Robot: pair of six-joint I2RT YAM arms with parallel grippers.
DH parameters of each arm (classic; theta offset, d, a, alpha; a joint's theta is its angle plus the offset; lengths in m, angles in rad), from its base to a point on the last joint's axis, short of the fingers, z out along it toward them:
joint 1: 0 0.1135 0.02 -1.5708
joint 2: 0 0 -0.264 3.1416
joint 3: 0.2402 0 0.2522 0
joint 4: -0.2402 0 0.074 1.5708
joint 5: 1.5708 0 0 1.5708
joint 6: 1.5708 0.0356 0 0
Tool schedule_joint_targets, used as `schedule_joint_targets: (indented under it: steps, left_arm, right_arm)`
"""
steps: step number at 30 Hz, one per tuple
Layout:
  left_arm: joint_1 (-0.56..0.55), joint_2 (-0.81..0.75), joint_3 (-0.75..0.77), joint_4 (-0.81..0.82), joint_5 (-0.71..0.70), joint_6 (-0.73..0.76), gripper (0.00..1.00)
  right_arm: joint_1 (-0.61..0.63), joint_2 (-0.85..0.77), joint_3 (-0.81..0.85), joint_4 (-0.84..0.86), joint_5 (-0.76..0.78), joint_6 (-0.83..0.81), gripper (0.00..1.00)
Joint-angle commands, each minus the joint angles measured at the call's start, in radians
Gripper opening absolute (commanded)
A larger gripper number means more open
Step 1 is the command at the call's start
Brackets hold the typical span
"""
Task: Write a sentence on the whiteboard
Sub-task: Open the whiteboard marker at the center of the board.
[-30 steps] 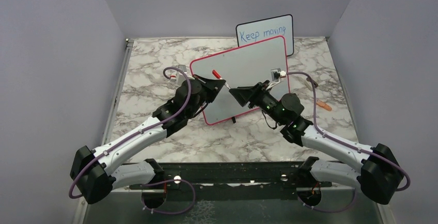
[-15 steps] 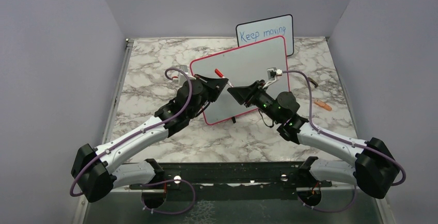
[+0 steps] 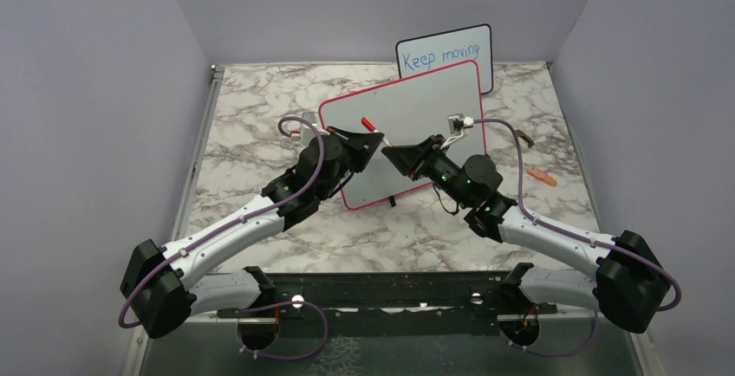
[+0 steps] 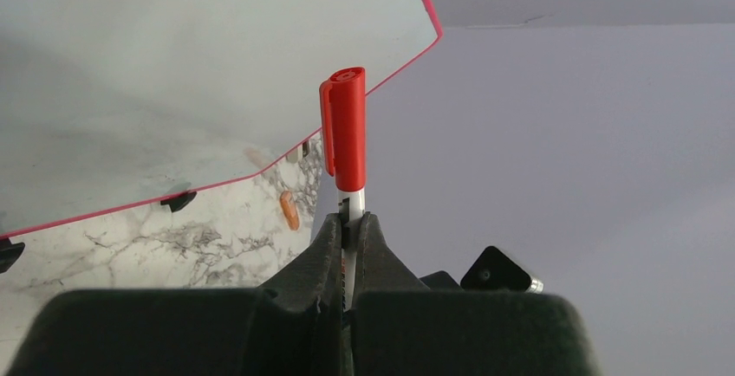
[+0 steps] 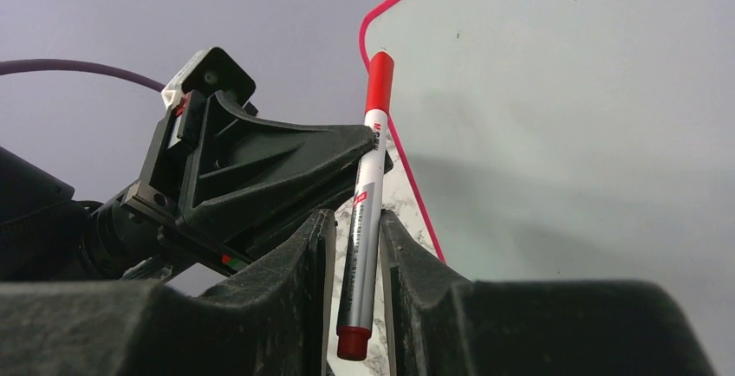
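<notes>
Clamping a marker by its pale barrel just below the red cap, the left end effector has its fingers drawn tight together, with the capped end sticking out past the fingertips. The right end effector has narrowed to a slim gap around the same marker's other end, one finger on each side of the silvery barrel and the red end plug sitting low between them. Thin dark slivers show beside the barrel, and I cannot tell whether the pads actually press it. From above, the two end effectors meet tip to tip in front of the whiteboard, which stands tilted at the middle of the tabletop, toward its far edge, its face plain white wherever it shows.

The left arm crosses the whiteboard's left edge in the top view, and the right arm crosses its near edge. The marker's writing tip is under the cap, and the print on the barrel is too small to read. A smaller black-framed board stands behind by the far edge, its lower part hidden, with only blue "Keep moving" showing. A small orange thing lies near the right edge, too small to identify.
</notes>
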Motion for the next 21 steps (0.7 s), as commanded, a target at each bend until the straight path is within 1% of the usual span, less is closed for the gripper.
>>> schedule_joint_targets:
  steps: [1,6,13,17,21]
  left_arm:
    - [-0.013,0.010,-0.013,0.020,-0.015,-0.034,0.00]
    - [-0.017,0.006,-0.021,0.020,-0.021,-0.041,0.00]
    - [-0.034,0.006,-0.045,0.020,-0.029,-0.079,0.00]
    - [-0.039,0.003,-0.057,0.020,-0.032,-0.094,0.00]
    - [-0.043,-0.005,-0.064,0.020,-0.045,-0.098,0.00]
  right_arm:
    - [0.009,-0.005,0.003,0.066,0.017,0.017,0.28]
    - [0.011,-0.018,-0.017,0.080,0.066,0.023,0.21]
    - [0.013,-0.032,-0.035,0.093,0.102,0.030,0.17]
    - [0.015,-0.040,-0.043,0.097,0.115,0.030,0.17]
    - [0.015,-0.046,-0.045,0.098,0.122,0.026,0.23]
